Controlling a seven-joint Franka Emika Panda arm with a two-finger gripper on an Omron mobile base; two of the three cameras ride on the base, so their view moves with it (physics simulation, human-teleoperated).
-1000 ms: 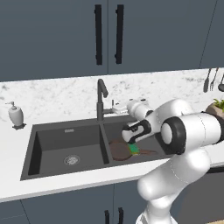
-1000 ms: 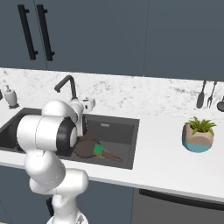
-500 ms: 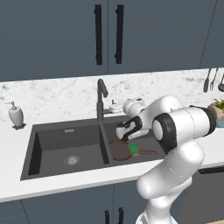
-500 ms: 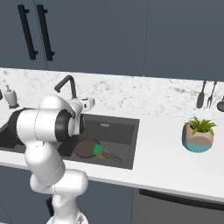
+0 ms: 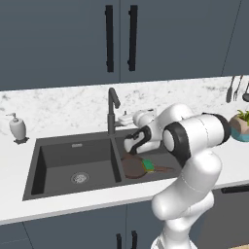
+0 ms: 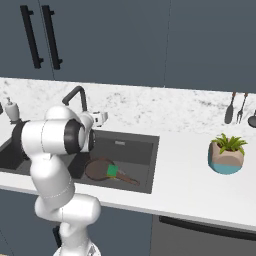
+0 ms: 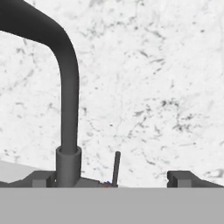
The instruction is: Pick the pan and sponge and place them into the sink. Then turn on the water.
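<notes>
The dark reddish-brown pan [image 5: 132, 167] [image 6: 99, 168] lies in the right basin of the dark grey sink [image 5: 73, 146] [image 6: 142, 145], its thin handle pointing right. On the pan's right side rests the green sponge [image 5: 148, 167] [image 6: 112, 171]. My gripper [image 5: 125, 118] [image 7: 113, 179] hovers over the counter behind the sink, just right of the black faucet [image 5: 113, 109] [image 7: 69, 109], and it is open and empty. In the hand view the faucet's thin lever [image 7: 117, 168] stands between my fingertips [image 7: 183, 178], with the faucet neck to its left.
A soap dispenser [image 5: 17, 129] [image 6: 10, 109] stands on the counter left of the sink. A potted plant [image 5: 240, 125] [image 6: 227, 152] sits at the right, and utensils [image 5: 236, 87] [image 6: 235, 107] hang on the marble wall. The left basin holds a round drain [image 5: 80, 177].
My hand has moved left along the counter's back toward the faucet, staying open. Pan and sponge have not moved.
</notes>
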